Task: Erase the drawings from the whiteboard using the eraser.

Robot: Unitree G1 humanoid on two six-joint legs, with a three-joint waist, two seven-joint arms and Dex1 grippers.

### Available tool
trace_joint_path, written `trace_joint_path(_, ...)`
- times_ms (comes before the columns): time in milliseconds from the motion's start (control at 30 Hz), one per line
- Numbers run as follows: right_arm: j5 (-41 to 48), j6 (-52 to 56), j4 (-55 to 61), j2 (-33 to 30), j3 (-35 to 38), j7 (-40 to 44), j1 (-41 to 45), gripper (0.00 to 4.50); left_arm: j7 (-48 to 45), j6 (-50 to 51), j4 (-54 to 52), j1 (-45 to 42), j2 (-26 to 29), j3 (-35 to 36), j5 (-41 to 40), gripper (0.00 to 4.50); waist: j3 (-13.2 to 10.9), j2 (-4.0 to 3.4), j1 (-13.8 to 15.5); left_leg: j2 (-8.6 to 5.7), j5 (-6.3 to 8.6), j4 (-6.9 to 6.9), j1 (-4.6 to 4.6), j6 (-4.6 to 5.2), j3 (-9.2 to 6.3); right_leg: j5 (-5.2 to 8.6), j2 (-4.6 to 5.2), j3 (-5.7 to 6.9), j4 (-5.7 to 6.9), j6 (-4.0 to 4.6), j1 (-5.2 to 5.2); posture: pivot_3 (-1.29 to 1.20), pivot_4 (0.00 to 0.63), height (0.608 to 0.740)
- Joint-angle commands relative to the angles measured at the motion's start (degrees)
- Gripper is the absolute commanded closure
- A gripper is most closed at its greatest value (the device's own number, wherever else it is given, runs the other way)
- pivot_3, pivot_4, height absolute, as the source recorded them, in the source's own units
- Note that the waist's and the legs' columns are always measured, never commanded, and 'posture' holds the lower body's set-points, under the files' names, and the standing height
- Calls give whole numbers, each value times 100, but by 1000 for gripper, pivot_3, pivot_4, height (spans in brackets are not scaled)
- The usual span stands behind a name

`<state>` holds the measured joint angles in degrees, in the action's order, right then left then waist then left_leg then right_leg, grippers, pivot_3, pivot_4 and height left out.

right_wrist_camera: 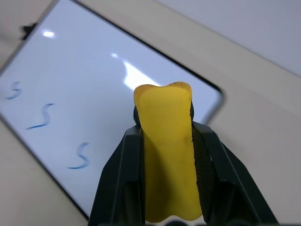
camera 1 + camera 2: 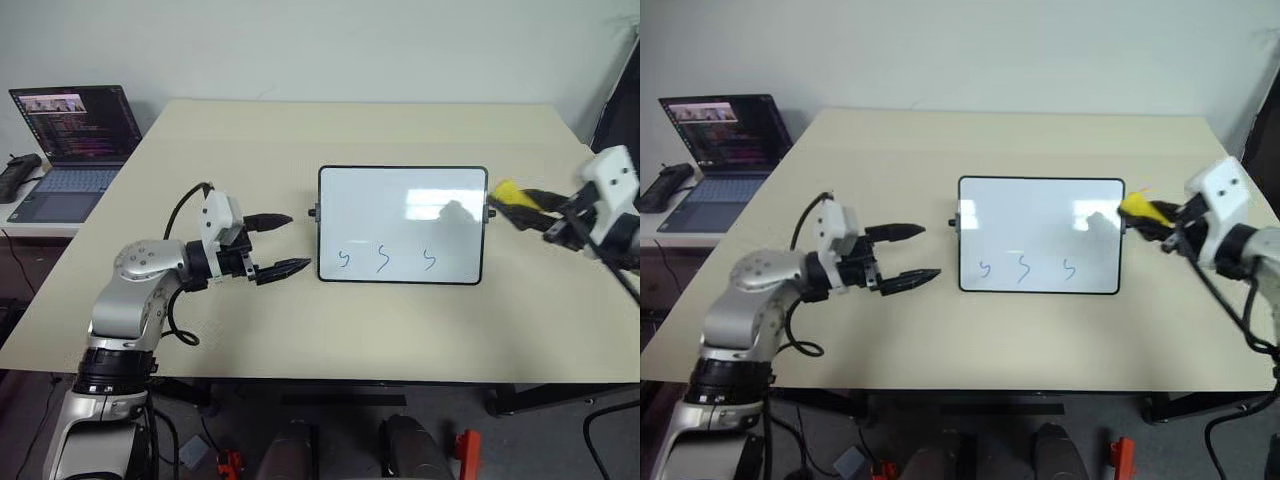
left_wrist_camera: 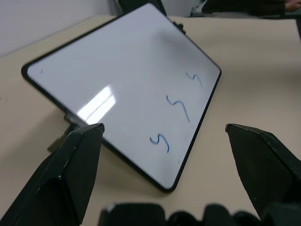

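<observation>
The whiteboard (image 2: 402, 224) stands propped up in the middle of the beige table, black-framed. Three small blue drawings (image 2: 384, 259) sit in a row along its near edge, also seen as drawings (image 3: 177, 106) in the left wrist view. My right gripper (image 2: 528, 207) hovers just off the board's right short side, shut on the yellow eraser (image 2: 512, 192), which sticks out toward the board; the eraser (image 1: 168, 150) is pinched between both fingers. My left gripper (image 2: 282, 243) is open and empty, just left of the board's left side, pointing at it.
An open laptop (image 2: 72, 145) sits on a side desk at the far left, beside a dark object (image 2: 18, 175). The table (image 2: 250, 330) has bare surface all around the board.
</observation>
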<state>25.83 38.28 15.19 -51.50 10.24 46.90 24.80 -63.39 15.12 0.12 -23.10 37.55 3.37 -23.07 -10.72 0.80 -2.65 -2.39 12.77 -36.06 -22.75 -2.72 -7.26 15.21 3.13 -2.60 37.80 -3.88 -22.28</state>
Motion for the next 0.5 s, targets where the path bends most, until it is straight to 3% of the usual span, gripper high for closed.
trace_joint_path(33, -364, -499, 511, 193, -800, 129, 330, 3503, 12, -293, -72, 168, 196, 233, 74, 0, 0, 0, -4, 1, 0, 2, -2, 0, 0, 0, 0, 0, 1, 0, -3, 0, 150, 740)
trace_joint_path(233, -1631, -1627, 103, 1094, -2318, -69, 935, 3503, 29, -575, -193, 366, 212, 42, 276, 0, -1, 1, 14, -3, 0, 3, -5, -1, -9, 1, 2, 8, -3, 1, -3, 0, 150, 740)
trace_joint_path(500, -2741, -2526, -1009, 2114, -3363, -149, 1498, 3503, 152, -769, -366, 528, 80, -68, 378, 0, 0, 2, 46, -4, 1, 7, -6, -3, -20, 0, 2, 15, -1, 3, -6, 0, 150, 740)
